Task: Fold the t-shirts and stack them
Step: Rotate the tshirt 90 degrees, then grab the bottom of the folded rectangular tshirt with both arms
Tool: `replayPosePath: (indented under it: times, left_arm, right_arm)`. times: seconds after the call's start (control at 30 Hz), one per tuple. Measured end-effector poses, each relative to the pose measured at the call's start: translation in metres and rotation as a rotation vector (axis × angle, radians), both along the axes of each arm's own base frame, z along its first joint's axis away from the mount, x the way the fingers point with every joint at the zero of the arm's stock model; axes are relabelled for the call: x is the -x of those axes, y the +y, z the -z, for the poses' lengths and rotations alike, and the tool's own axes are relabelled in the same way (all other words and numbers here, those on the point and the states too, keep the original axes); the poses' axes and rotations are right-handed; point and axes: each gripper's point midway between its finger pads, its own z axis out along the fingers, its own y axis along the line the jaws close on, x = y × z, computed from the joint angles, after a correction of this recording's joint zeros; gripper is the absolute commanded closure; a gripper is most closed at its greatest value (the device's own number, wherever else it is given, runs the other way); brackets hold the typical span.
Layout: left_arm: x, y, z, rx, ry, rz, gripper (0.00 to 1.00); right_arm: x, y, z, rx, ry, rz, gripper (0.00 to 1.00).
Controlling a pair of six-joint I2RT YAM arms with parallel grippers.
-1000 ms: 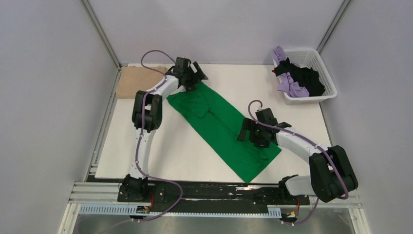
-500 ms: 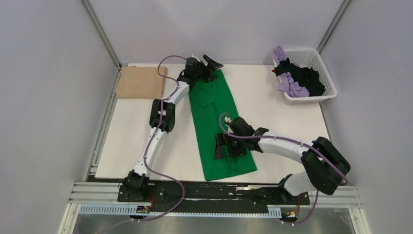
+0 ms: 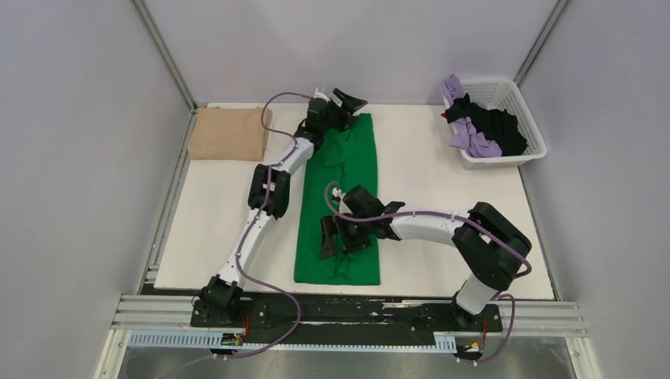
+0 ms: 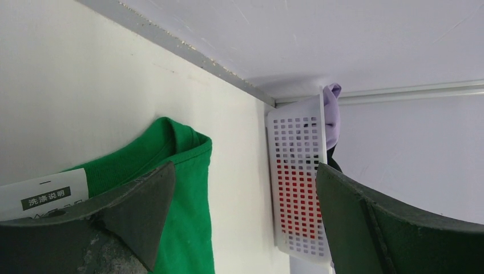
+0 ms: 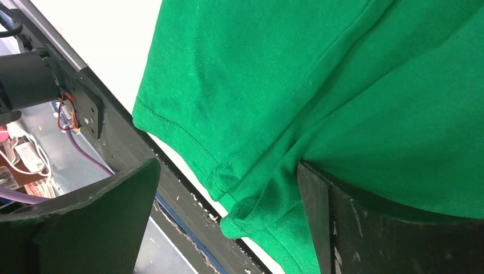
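Note:
The bright green t-shirt point(image 3: 348, 170) lies folded into a long narrow strip running from the back of the table to its front edge. My left gripper point(image 3: 348, 103) is open at the collar end. In the left wrist view point(image 4: 245, 171) one finger is just above the green collar point(image 4: 191, 228) beside the white label point(image 4: 45, 194). My right gripper point(image 3: 336, 237) is open over the hem end. In the right wrist view point(image 5: 227, 165) one finger presses on the green cloth point(image 5: 285, 74) and the hem is bunched between the jaws. The tan t-shirt point(image 3: 227, 133) lies folded at the back left.
The white lattice basket point(image 3: 521, 99) stands at the back right holding lilac point(image 3: 474, 144) and black point(image 3: 499, 128) t-shirts, and it also shows in the left wrist view point(image 4: 297, 188). The black front rail point(image 5: 85, 108) lies just beyond the hem. Grey walls enclose the white table point(image 3: 221, 229).
The green t-shirt has swung from a diagonal across the table to nearly straight front to back. Both arms moved with it, the right gripper the furthest.

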Motion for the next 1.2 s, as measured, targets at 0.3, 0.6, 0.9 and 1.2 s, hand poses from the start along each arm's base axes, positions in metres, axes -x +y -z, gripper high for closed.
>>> replayPosePath:
  times: [0.3,0.6,0.9,1.2]
  left_arm:
    - [0.004,-0.002,0.0,-0.036,-0.012,0.002,0.0]
    - [0.036,-0.012,-0.018,-0.207,-0.002,0.087,0.0]
    - [0.119,0.018,-0.152,-0.365,-0.161,0.189,0.0]
    - [0.271,0.106,-0.208,-0.563,-0.248,0.086,0.0]
  right_arm:
    - [0.008,-0.002,-0.024,-0.04,-0.113,-0.032,0.0]
    - [0.007,-0.012,-0.103,-0.253,-0.347,0.002,0.0]
    - [0.019,-0.035,-0.118,-0.308,-0.403,0.035,0.0]
    - [0.037,-0.024,-0.055,-0.2,-0.208,-0.07,0.0]
